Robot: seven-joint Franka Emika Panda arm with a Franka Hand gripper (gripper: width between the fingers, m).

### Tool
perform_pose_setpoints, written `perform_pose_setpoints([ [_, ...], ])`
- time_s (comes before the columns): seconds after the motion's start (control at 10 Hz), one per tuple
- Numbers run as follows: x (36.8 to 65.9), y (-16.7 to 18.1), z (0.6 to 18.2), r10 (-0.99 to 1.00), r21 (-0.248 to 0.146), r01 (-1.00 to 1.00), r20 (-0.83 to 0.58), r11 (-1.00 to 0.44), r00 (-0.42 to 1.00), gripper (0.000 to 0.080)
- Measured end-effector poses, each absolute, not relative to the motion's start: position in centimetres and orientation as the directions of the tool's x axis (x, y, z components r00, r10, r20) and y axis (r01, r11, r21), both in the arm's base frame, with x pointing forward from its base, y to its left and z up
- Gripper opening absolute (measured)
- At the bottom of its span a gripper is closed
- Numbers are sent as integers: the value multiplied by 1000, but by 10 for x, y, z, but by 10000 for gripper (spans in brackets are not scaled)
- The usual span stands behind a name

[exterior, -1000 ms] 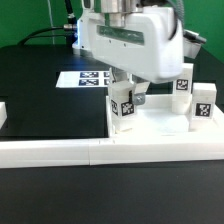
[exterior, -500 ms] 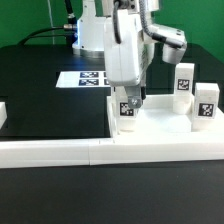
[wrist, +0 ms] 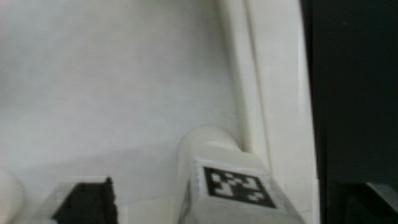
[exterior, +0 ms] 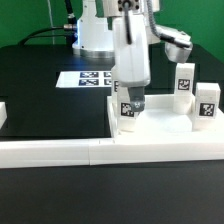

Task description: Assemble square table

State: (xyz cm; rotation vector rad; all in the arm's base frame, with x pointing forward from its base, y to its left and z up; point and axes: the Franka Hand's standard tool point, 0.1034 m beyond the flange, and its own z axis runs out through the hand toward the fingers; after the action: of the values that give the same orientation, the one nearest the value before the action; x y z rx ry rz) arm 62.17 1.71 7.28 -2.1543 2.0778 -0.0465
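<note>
The robot arm's two-finger jaws (exterior: 131, 104) are pointing straight down over the near corner of the large flat white plastic square slab (exterior: 160, 132), toward the exterior view's left. A short white tagged leg (exterior: 127, 110) is standing upright directly beneath them, its long axis vertical, its black-and-white tag facing the exterior camera. The jaws are sitting around the leg's top, spread clear of it and not gripping it.

In the wrist view the same leg (wrist: 228, 170) is rising beside a dark fingertip (wrist: 86, 200), close against the slab's raised white edge, with black table (wrist: 356, 90) beyond.

Farther from the jaws, toward the exterior view's right, two more white tagged legs are standing upright on the slab: one (exterior: 183, 82) at the back, one (exterior: 204, 105) nearer the edge.

Long white border bars (exterior: 60, 152) are lying just below the slab's front edge, hemming in that side. Behind the jaws, the marker board (exterior: 85, 78) is lying flat on the table, with open black surface to the exterior view's left.
</note>
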Motion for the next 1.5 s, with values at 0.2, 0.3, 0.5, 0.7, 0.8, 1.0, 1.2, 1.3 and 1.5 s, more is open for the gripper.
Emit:
perform_pose_setpoints([
  [0.2, 622, 16, 74, -975, -135, -968, -44, -209, 217, 647],
  [0.3, 622, 16, 74, -958, -138, -951, -34, -277, 284, 647],
  [0.5, 622, 15, 74, -900, -140, -892, -6, -431, 436, 648],
  [0.7, 627, 11, 74, -687, -88, -682, 94, -726, 720, 648],
  [0.8, 629, 14, 74, -581, -73, -577, 131, -814, 803, 648],
  [1.0, 628, 15, 72, -570, -71, -566, 137, -822, 810, 621],
  [1.2, 628, 15, 72, -613, -81, -608, 132, -790, 779, 475],
  [1.3, 626, 12, 71, -687, -88, -681, 119, -727, 717, 323],
  [1.5, 626, 11, 71, -749, -97, -743, 111, -662, 653, 295],
])
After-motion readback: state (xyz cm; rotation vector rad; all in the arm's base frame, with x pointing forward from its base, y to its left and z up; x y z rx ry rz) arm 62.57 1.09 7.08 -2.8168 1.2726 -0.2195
